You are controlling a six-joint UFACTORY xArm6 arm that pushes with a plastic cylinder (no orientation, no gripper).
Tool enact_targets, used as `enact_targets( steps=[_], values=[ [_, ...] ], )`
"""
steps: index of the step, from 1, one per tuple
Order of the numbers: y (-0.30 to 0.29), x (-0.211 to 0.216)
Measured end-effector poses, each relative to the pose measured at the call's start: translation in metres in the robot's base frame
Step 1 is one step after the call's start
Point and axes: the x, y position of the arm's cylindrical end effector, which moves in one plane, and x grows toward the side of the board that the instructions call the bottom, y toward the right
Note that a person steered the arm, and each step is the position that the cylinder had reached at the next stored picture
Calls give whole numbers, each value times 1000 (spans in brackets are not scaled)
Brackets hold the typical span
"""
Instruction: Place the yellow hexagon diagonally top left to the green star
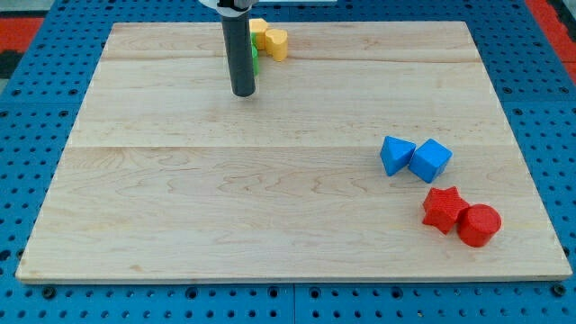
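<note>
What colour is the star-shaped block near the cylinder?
Red star, clearest in the camera view.

My tip [244, 93] stood near view's top, just below-left of two yellow blocks [268, 39]; green block [255, 59] mostly hidden behind rod. Blue pair [415, 157], red pair [461, 217] sat at tabletop [225, 207] right.

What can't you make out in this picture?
- Green block: mostly hidden behind my rod in the camera view; only a sliver shows, so its shape is unclear.
- Yellow blocks: bunched at the view's top, one partly behind the rod; shapes unclear.
- My tip: whether it touches the green block is unclear.
</note>
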Motion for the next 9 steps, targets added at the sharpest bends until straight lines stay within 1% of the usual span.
enact_targets(
  steps=[4,5,6,7,8,9],
  values=[
    [0,7],
    [20,4],
    [106,-2],
    [164,-32],
    [143,-114],
    [120,-148]
  ],
)
